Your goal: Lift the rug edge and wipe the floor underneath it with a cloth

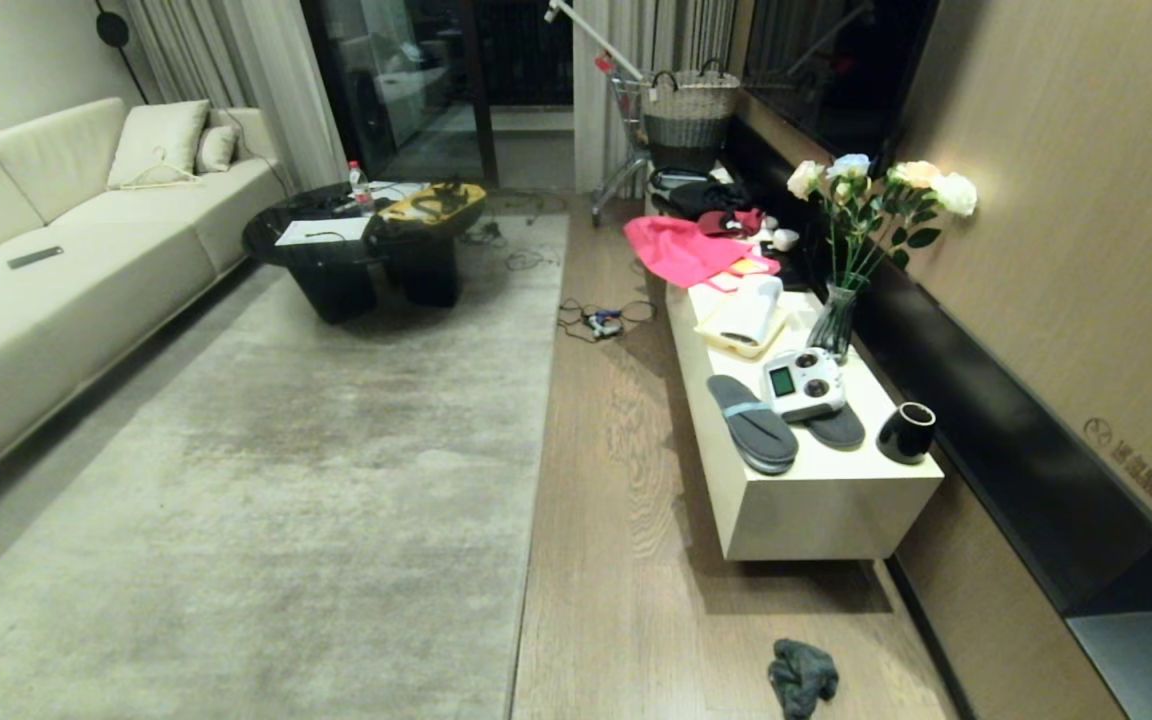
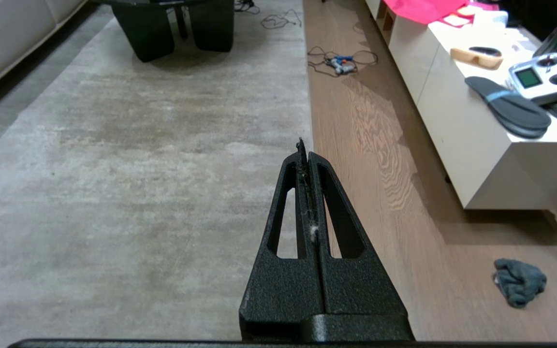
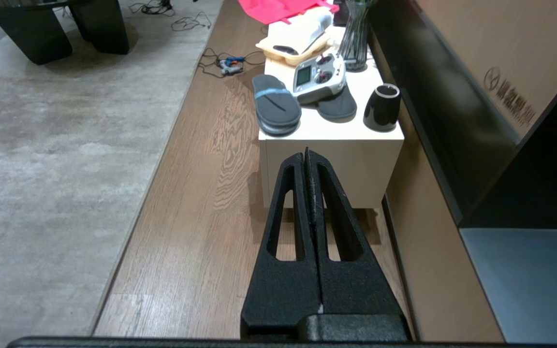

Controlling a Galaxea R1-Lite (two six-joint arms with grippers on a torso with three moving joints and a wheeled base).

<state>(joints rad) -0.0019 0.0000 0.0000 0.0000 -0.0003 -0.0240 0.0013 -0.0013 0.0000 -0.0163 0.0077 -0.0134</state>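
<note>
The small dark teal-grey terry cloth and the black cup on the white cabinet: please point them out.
Dark teal-grey terry cloth (image 1: 802,677), head view, middle of crumpled towel.
Black cup (image 1: 906,432), head view, its side wall.

On my head feed I see a cream sofa (image 1: 46,260) along the left with a remote (image 1: 35,257) on its seat. A black coffee table (image 1: 366,250) sits further back, cluttered with papers and a bottle. To the right runs a low white surface (image 1: 816,500) carrying dark grey slippers (image 1: 751,423), a white handheld controller (image 1: 803,383) lying partly over one of them, a black cup (image 1: 906,432), a glass vase of pale roses (image 1: 861,240) and a bright pink fabric (image 1: 681,250). A tangle of cables (image 1: 601,320) lies nearby, and a woven basket (image 1: 691,115) rests in a cart at the far end
</note>
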